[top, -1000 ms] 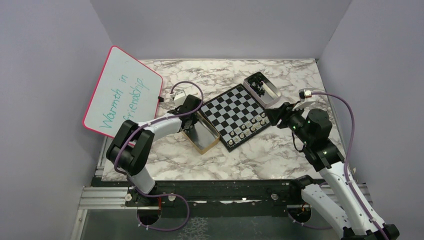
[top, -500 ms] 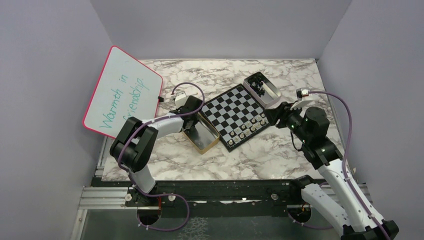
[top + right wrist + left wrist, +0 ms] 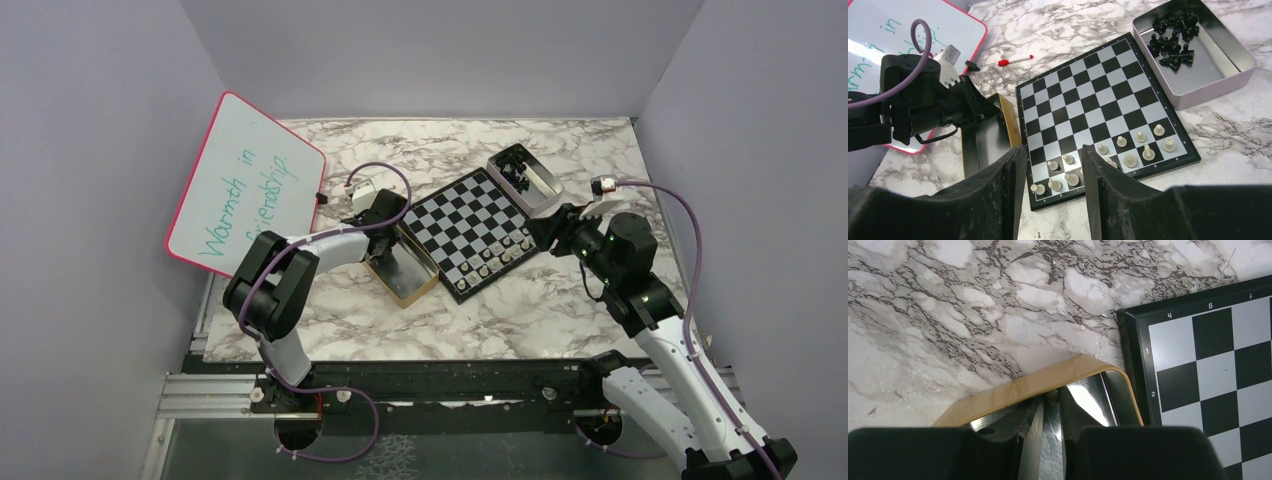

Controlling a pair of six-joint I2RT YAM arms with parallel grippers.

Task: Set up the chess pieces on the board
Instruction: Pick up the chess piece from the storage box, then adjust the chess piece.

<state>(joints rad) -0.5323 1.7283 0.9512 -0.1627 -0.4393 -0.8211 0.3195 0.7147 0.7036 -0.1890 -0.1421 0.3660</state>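
CHANGE: tightened slightly within the last second, left fingers point(image 3: 388, 232) on what looks like a pale piece point(image 3: 1052, 397) inside gold tin point(image 3: 405, 285), 8 o'clock of board point(image 3: 470, 215) | right fingers point(image 3: 543, 233) apart, empty, at board's 4 o'clock edge | MEANING: pick apparently secured; lift to a free square likely next

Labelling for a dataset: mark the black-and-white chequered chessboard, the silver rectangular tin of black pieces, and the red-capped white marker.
Black-and-white chequered chessboard point(image 3: 1087, 96): right wrist view, bare central square.
Silver rectangular tin point(image 3: 1220, 57): right wrist view, bare floor.
Red-capped white marker point(image 3: 1018, 60): right wrist view, mid-barrel.
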